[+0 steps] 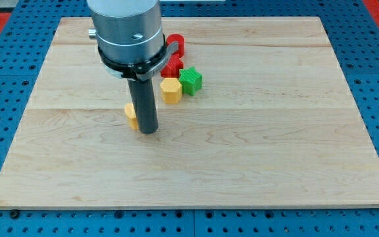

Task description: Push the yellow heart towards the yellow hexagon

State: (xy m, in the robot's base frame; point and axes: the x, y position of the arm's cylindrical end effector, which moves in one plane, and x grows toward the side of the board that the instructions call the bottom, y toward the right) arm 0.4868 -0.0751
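The yellow heart (pixel 131 115) lies left of the board's middle, mostly hidden behind my rod; only its left part shows. My tip (pixel 149 131) rests on the board, touching or almost touching the heart's right and lower side. The yellow hexagon (pixel 170 90) lies up and to the right of the heart, a short gap away, and right of my rod.
A green star-like block (pixel 191 80) touches the hexagon's right side. A red block (pixel 172 66) sits just above the hexagon, and a red ring-like block (pixel 177 45) lies higher up, partly behind the arm's grey flange (pixel 127 33). The wooden board (pixel 275 131) lies on a blue pegboard.
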